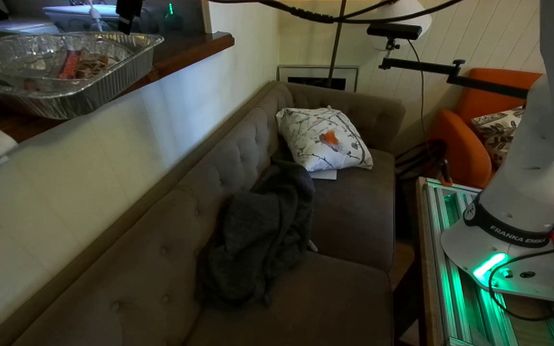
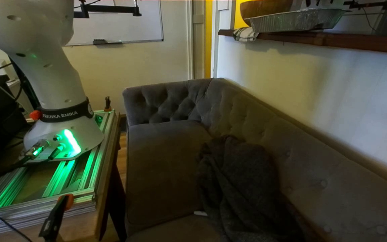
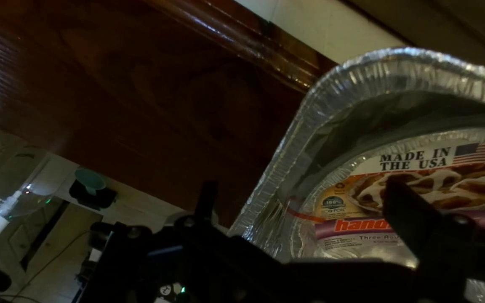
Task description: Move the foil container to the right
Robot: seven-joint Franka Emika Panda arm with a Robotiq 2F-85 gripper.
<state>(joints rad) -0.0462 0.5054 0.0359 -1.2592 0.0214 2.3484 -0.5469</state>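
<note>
The pincer (image 3: 301, 189) has its fingers (image 3: 411, 219) wide apart.

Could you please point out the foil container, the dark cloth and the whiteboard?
Foil container (image 2: 296, 22): in an exterior view, on its ridged side wall.
Dark cloth (image 1: 262, 230): in an exterior view, on its crumpled middle.
Whiteboard (image 2: 119, 29): in an exterior view, on its white surface.

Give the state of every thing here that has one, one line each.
Fingers, spread apart, gripping nothing
Foil container, upright on the wooden ledge, top open
Inner foil pan, nested inside it, label showing
Striped cloth, draped over the ledge's edge
White patterned cushion, resting tilted on the sofa
Dark blanket, crumpled on the sofa
Robot base light, lit green
</note>
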